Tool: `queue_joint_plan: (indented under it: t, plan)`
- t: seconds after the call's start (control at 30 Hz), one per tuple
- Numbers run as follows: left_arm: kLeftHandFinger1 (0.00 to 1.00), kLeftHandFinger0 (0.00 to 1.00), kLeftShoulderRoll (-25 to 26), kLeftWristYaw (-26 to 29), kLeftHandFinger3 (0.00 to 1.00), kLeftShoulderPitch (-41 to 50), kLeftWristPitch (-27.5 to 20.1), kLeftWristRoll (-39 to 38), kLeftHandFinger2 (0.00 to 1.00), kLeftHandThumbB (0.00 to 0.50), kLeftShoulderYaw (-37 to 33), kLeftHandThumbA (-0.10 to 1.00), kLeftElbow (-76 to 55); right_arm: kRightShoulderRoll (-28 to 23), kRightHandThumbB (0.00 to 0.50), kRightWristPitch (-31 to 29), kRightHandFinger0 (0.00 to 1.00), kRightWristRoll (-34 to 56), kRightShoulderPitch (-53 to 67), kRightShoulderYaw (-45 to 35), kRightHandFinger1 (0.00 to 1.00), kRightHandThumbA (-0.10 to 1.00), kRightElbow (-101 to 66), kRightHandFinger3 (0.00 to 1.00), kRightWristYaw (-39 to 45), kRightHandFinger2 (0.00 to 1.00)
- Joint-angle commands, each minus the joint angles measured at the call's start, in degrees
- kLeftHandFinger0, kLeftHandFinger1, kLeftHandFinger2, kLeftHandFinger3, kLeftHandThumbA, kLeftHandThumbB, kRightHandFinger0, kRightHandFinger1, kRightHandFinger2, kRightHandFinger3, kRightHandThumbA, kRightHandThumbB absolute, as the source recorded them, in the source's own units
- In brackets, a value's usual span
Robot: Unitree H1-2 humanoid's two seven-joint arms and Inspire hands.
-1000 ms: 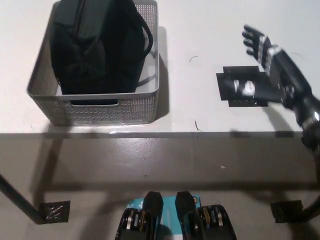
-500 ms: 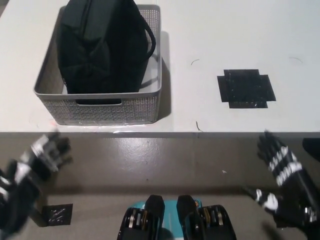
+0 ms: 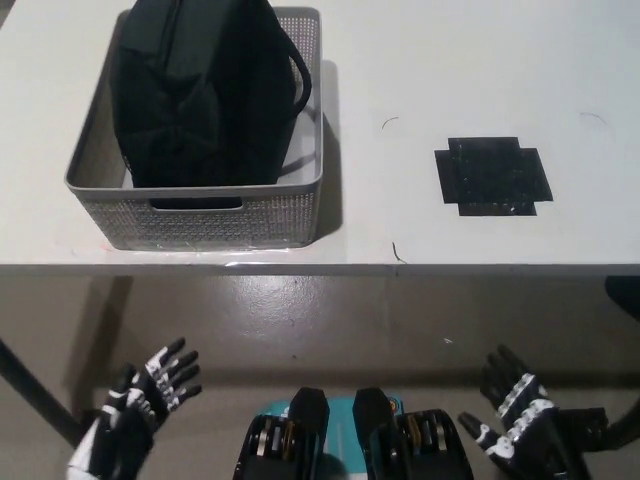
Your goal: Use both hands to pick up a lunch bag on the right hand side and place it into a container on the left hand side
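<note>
The black lunch bag (image 3: 205,95) sat upright inside the grey basket (image 3: 200,215) on the counter (image 3: 450,60), so placement looked finished. Each robot hand, left (image 3: 150,390) and right (image 3: 515,415), hung below the counter edge, fingers spread, empty.

The basket (image 3: 200,215) is taking up the tabletop's (image 3: 400,80) left part, and the bag (image 3: 200,90) is filling most of it, leaving slim gaps along its left and right walls. Right of the basket the tabletop is lying bare except for flat black tape (image 3: 492,175). Both hands are hanging below the tabletop's front edge, over the floor (image 3: 320,320).
</note>
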Motion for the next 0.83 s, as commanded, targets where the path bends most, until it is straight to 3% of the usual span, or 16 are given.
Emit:
queue_joint_plan:
  t: [0.0, 0.07, 0.23, 0.3, 0.43, 0.57, 0.7, 0.8]
  plan:
    - [1.0, 1.0, -0.55, 3.18, 1.0, -3.76, -14.65, 4.65, 1.0, 0.155, 0.71, 1.0, 8.34, 1.34, 0.228, -12.74, 0.97, 0.36, -6.39, -2.22, 1.0, 1.0, 9.89, 1.0, 0.32, 1.0]
    - [1.0, 1.0, -0.23, 3.17, 1.0, -4.38, -14.76, 3.91, 1.0, 0.169, 1.38, 1.0, 9.53, 1.15, 0.248, -12.78, 0.96, -0.2, -7.6, -2.41, 1.0, 1.0, 11.12, 1.0, -0.16, 1.0]
    - [1.0, 1.0, 0.07, 2.68, 1.0, -5.05, -15.04, 2.97, 1.0, 0.175, 1.52, 1.0, 10.69, 0.78, 0.237, -12.73, 0.95, -0.06, -8.55, -2.99, 1.0, 1.0, 11.71, 1.0, -0.15, 1.0]
    - [1.0, 1.0, 0.04, 2.71, 1.0, -4.93, -15.46, 3.2, 1.0, 0.144, 1.35, 1.0, 10.91, 0.74, 0.23, -12.65, 0.95, 0.12, -8.51, -3.18, 1.0, 1.0, 11.64, 1.0, 0.04, 1.0]
    - [1.0, 1.0, -0.12, 2.93, 1.0, -4.76, -15.08, 3.17, 1.0, 0.149, 1.2, 0.98, 10.6, 0.72, 0.243, -12.63, 0.9, -0.23, -8.77, -3.51, 0.98, 0.99, 11.77, 1.0, -0.42, 1.0]
    - [1.0, 1.0, -0.09, 3.19, 1.0, -4.52, -15.07, 3.25, 1.0, 0.116, 1.01, 0.95, 10.34, 0.54, 0.231, -12.33, 0.89, -0.7, -8.91, -3.44, 0.99, 0.98, 11.75, 1.0, -0.61, 1.0]
    - [1.0, 1.0, -0.31, 3.79, 1.0, -4.14, -15.07, 3.28, 1.0, 0.136, 1.32, 0.94, 10.28, 0.33, 0.229, -12.11, 0.87, -0.22, -9.45, -3.33, 0.97, 0.97, 11.9, 1.0, -0.18, 1.0]
    - [1.0, 1.0, -0.52, 4.12, 1.0, -4.22, -14.55, 2.77, 1.0, 0.12, 1.65, 0.93, 9.98, 0.75, 0.226, -10.86, 0.84, 1.92, -10.29, -3.82, 0.95, 0.86, 11.0, 1.0, 0.17, 1.0]
